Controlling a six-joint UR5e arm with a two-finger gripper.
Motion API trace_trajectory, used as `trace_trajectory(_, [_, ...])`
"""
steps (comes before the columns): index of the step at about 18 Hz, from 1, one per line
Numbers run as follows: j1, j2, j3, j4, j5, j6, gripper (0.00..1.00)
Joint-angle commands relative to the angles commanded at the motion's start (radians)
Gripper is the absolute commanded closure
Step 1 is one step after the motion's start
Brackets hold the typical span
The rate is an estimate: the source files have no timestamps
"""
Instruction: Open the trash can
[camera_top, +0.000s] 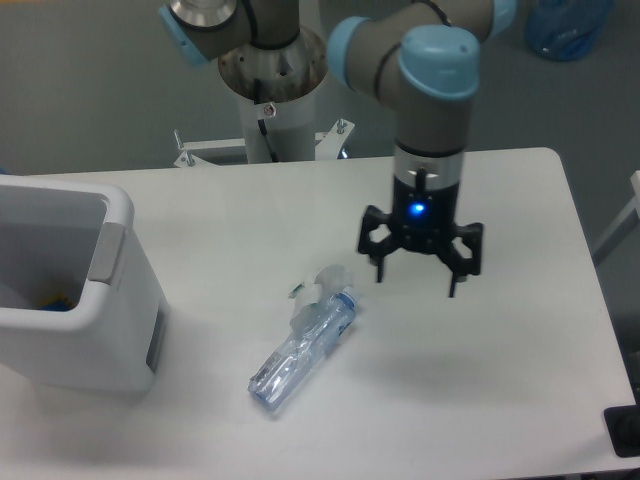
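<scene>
**Bin open at the left edge, gripper empty over the table's right half**

We take the table (500, 400) first: a white top that carries everything here. At its left edge stands the trash can (120, 330), a large white boxy bin with rounded corners, partly cut off by the frame. Its top shows as an open mouth and we can see down into the shadowed inside, so we judge the opening already made or very nearly so. A grey rectangular tab (107, 252) sits at the near-right rim of that mouth, tilted against the wall.

We judge the bin to be stiff moulded plastic, light for its bulk and smooth enough to slip or slide on the tabletop if pushed sideways. The flat walls give two fingers nothing to close on. The tab and the thin rim beside it are the only parts narrow enough to pinch, and we would take it there, lifting rather than shoving.

The gripper (414, 283) hangs well apart from the bin, over the right half of the table, fingers spread wide and holding nothing.

Between them lies a crushed clear bottle (300, 352) on its side, blue cap (347, 298) toward the arm.
</scene>
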Motion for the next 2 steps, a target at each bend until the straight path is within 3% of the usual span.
trace_trajectory(2, [-0.002, 0.000, -0.023, 0.005, 0.035, 0.020, 0.00])
